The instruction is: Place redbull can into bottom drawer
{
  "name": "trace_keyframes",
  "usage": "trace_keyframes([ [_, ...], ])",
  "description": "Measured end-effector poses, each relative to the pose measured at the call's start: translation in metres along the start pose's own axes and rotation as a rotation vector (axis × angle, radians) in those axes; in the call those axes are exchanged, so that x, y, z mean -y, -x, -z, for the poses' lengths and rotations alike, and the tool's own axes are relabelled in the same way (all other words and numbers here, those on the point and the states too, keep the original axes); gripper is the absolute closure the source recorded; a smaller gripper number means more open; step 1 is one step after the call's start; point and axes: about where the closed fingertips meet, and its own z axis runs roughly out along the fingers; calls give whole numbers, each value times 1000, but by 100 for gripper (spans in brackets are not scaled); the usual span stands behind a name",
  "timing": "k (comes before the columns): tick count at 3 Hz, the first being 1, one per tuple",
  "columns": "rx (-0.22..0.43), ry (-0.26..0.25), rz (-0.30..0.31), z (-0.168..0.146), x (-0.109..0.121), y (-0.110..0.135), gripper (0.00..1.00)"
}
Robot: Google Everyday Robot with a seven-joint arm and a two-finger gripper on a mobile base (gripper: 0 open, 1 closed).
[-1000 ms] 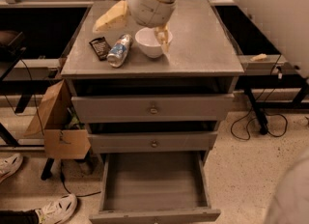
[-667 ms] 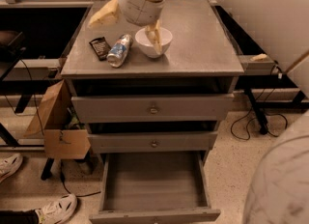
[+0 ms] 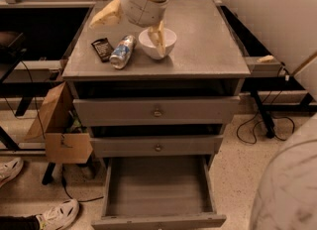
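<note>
The redbull can point(image 3: 122, 51) lies on its side on the grey cabinet top point(image 3: 208, 50), between a black snack packet and a white bowl. My gripper point(image 3: 132, 27) hangs over the top just behind the can, open and empty. One cream finger point(image 3: 105, 15) points left and the other point(image 3: 158, 38) crosses in front of the bowl. The bottom drawer point(image 3: 157, 190) is pulled out and its inside is bare.
A flat black snack packet point(image 3: 102, 48) lies left of the can. A white bowl point(image 3: 168, 36) stands right of it. Two shut drawers with knobs point(image 3: 157, 111) sit above the open one. A cardboard box point(image 3: 54, 130) and shoes point(image 3: 57, 215) are at the left, cables point(image 3: 257, 125) at the right.
The gripper has shifted a little to the left over the cabinet top. The can, packet, bowl and drawer have not moved.
</note>
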Motion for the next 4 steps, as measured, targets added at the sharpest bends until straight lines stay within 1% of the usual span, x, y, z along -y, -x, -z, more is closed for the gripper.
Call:
trace_keyframes([
  [1, 1, -17, -15, -4, 1, 3, 0],
  [2, -4, -64, -36, -18, -3, 11, 0],
  [3, -10, -91, -80, -40, -2, 26, 0],
  [4, -7, -116, -138, -57, 8, 42, 0],
])
